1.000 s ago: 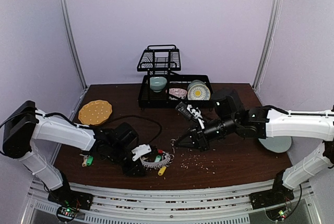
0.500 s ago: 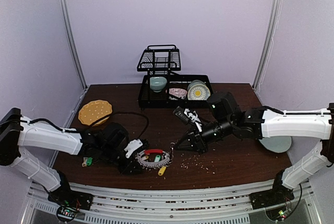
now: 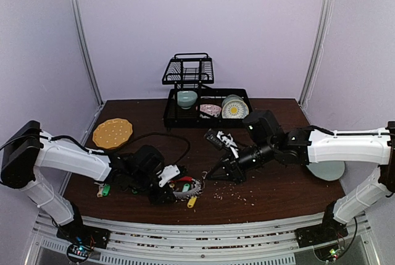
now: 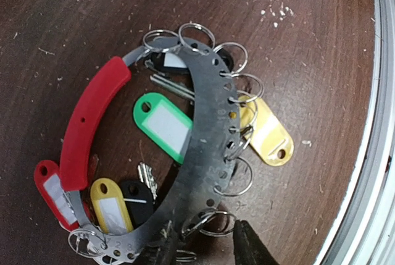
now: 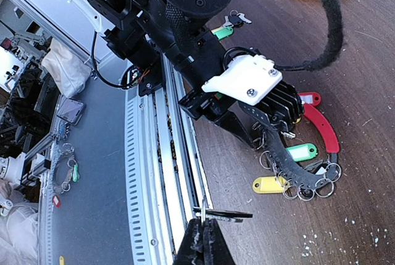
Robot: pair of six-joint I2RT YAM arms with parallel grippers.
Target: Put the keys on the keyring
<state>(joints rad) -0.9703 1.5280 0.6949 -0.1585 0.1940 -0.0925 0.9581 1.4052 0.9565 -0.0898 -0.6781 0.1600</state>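
The keyring (image 4: 203, 154), a grey perforated metal band with a red sheathed arc (image 4: 92, 129), lies flat on the table with several split rings, keys and coloured tags on it. My left gripper (image 4: 207, 251) is at its lower end. The jaws stand a little apart, with the band's edge and one split ring between them. In the top view the keyring (image 3: 187, 186) lies just right of the left gripper (image 3: 168, 192). My right gripper (image 5: 203, 227) is shut on the small ring of a dark-tagged key (image 5: 231, 215), hanging above the table to the right of the keyring. Another key with a green tag (image 3: 103, 189) lies left of my left gripper.
A black dish rack (image 3: 207, 101) with bowls and plates stands at the back. A yellow plate (image 3: 112, 133) lies at the back left, and a pale plate (image 3: 325, 171) under my right arm. A black cable (image 3: 162, 138) loops behind the left gripper. Crumbs dot the table (image 3: 259, 194).
My left arm swung left, then back right, with the keyring staying in place, and its jaws have widened. The right gripper with its key has dipped slightly toward the keyring.
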